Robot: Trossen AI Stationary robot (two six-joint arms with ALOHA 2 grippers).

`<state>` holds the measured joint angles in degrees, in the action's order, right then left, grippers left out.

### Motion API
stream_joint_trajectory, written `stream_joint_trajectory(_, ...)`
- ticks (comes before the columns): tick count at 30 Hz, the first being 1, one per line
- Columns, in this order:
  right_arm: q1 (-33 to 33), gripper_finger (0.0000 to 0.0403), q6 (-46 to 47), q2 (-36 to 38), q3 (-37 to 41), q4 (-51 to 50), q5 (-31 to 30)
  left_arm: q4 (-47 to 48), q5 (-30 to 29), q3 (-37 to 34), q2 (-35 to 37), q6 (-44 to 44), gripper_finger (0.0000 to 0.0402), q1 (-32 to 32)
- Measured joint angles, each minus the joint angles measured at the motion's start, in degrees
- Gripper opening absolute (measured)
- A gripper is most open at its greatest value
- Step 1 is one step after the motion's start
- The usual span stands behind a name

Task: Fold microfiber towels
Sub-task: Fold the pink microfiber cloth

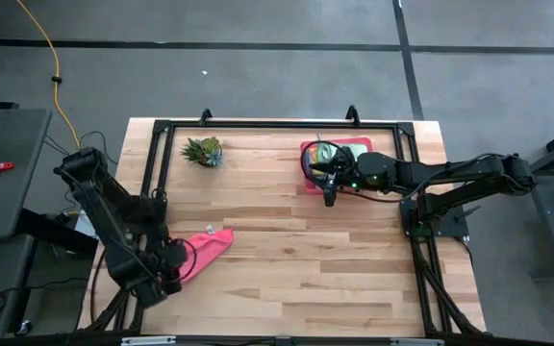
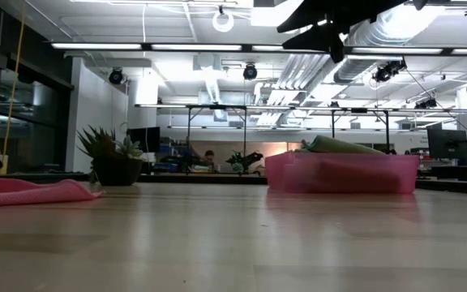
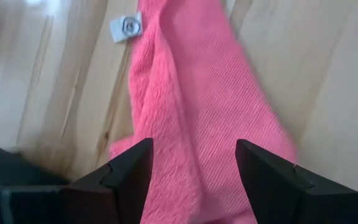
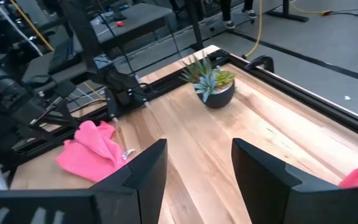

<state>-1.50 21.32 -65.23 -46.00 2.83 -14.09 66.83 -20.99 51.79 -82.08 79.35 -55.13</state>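
A pink microfiber towel lies bunched in a long heap on the wooden table near its left edge, a white tag at its far end. My left gripper is open and points steeply down over the towel's near end, one finger over each side. In the pink tray at the back right lie folded green and teal towels. My right gripper hovers open well above the table by the tray's near left corner, nothing between its fingers. My left gripper stands open over the pink towel's near end, coming from above. Whether its fingertips touch the cloth I cannot tell.
A small potted plant stands at the back left. A black metal frame runs along the table's far edge and sides. Bare wood lies between the pink towel and the tray.
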Motion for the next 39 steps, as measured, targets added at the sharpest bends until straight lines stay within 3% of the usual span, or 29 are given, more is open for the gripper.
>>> stream_joint_trajectory(8, 0.0, 0.0172, 0.06, 0.0, 0.0, -0.32, -0.89, 0.17, 0.61, -2.62, -3.81, 1.51, 0.021, -5.95)
stream_joint_trajectory(19, -0.02, 0.0172, 0.22, 0.0, 0.0, -0.45, -0.93, 0.74, 8.39, -3.13, -9.97, -2.86, 0.0209, -7.9)
stream_joint_trajectory(32, 0.0, 0.0172, 1.33, -0.02, 0.0, -0.45, -0.93, 14.0, 5.86, -1.18, -9.85, 1.64, 0.0208, -7.49)
stream_joint_trajectory(39, 0.0, 0.0172, 1.79, -0.02, 0.0, -0.45, -2.48, 14.62, 3.13, -0.45, -9.84, 2.92, 0.0208, -7.42)
